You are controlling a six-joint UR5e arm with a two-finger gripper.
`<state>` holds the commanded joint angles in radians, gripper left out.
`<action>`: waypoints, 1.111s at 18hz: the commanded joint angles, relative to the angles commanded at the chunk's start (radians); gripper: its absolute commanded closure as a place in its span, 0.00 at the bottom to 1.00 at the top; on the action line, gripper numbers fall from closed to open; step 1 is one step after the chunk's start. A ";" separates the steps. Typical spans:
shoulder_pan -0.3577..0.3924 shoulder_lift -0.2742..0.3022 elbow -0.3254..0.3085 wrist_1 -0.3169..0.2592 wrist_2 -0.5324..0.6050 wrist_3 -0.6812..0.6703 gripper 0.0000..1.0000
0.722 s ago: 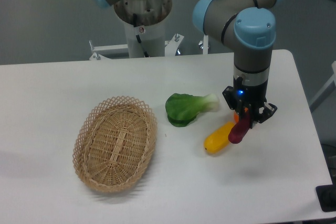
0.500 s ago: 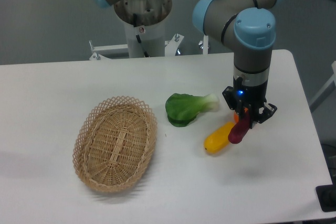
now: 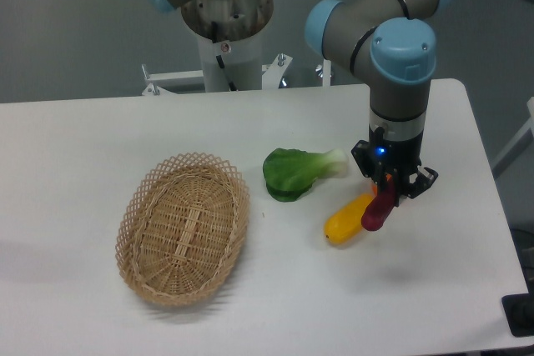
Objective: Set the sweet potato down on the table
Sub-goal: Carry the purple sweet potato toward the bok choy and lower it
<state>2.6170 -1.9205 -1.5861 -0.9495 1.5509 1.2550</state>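
- While the nearest stretch of the table lies bare and white at the front right, a faint shadow on it sits just below and to the right of the hanging vegetable, which suggests the load is off the surface and not resting on it.
- Just behind that patch, the sweet potato hangs from the gripper, its upper end pinched between the two fingers and its free rounded end pointing down and a little to the left in the camera view.
- Its long axis is steep, nearer upright than flat, so the lower tip would probably meet the table first; I judge the coming move to be a carry to the left before release.
- The gripper is closed on the sweet potato at a narrow width; the fingertips are partly hidden by the vegetable, but it hangs from them with nothing under it.
- Right beside the hanging tip, overlapping it in this view, lies the yellow vegetable; whether the two touch cannot be told. A straight drop risks landing against it, so the bare area to the front right looks the safer spot.
- A sliver of orange fruit shows behind the gripper.
- Further left is the leafy green vegetable, and well apart on the left the wicker basket.
- Farthest back stands the arm's base column.
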 joint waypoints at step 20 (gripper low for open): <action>-0.210 -0.123 -0.161 0.169 0.163 -0.586 0.84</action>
<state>2.4068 -2.0433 -1.7471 -0.7810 1.7135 0.6688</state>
